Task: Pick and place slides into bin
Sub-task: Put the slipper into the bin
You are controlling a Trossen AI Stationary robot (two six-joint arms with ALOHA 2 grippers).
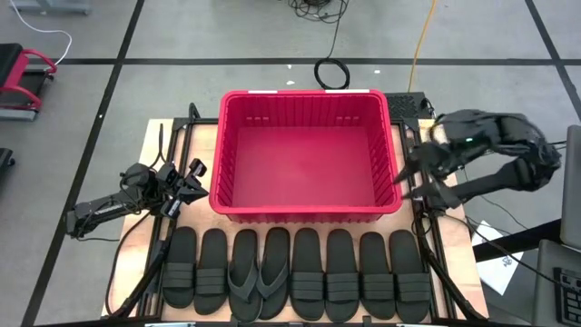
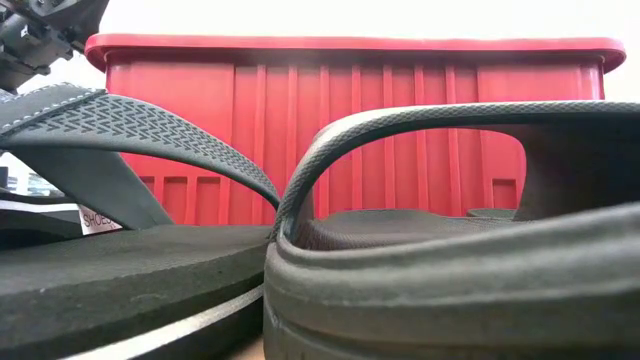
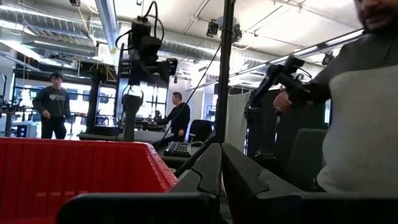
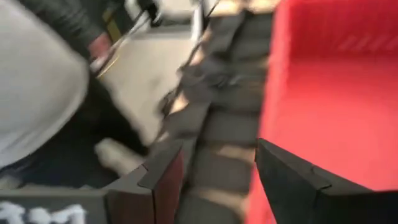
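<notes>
The red bin point(image 1: 304, 154) stands in the middle of the table, and nothing shows inside it. Eight black sandals lie side by side in a row along the near edge: six band-strap slides point(image 1: 340, 272) and two flip-flops point(image 1: 259, 272), third and fourth from the left. In the low view one flip-flop point(image 2: 120, 270) and one slide point(image 2: 450, 270) fill the foreground, soles down. My left gripper point(image 1: 192, 180) point(image 3: 221, 168) is shut and empty, just left of the bin. My right gripper point(image 1: 414, 182) point(image 4: 217, 168) is open and empty, outside the bin's right wall near its near right corner.
The bin's right rim point(image 4: 273, 93) is close beside my right gripper, with the row's right-hand slides point(image 4: 217, 124) beyond it. Black frame rails point(image 1: 436, 245) run along the table's sides. People point(image 3: 53, 102) stand in the room beyond the table, one close by point(image 3: 367, 106).
</notes>
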